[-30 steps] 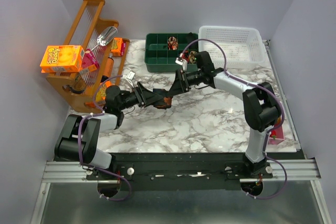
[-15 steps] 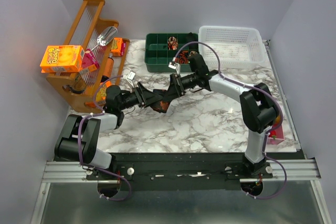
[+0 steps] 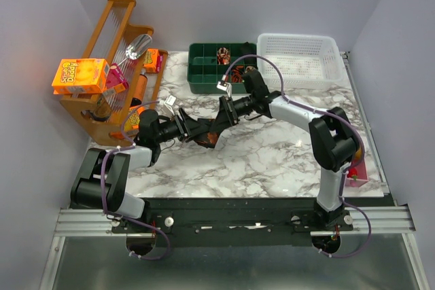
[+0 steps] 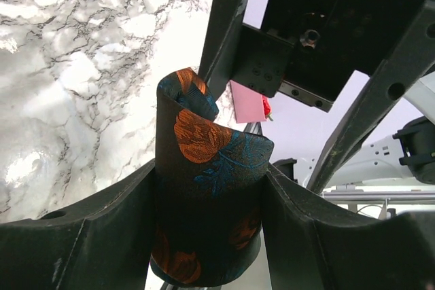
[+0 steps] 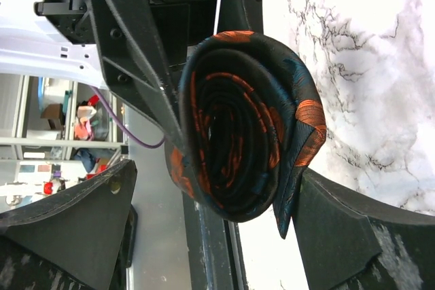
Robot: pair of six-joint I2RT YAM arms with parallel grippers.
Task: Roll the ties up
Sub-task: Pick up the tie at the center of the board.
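Over the marble table (image 3: 272, 161), my left hand (image 4: 207, 202) is clamped on the rolled tie (image 4: 204, 147) while my right hand (image 5: 216, 188) sits spread open around its end.

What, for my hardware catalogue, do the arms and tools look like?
The left arm and right arm have white link shells and black joints, with a purple cable looping along each. The left tool and right tool are matte black with angular fingers.

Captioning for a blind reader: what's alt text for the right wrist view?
A tie rolled into a spiral, dark with orange pattern, fills the centre, clamped by the left gripper. The right gripper, open, flanks it over the marble table.
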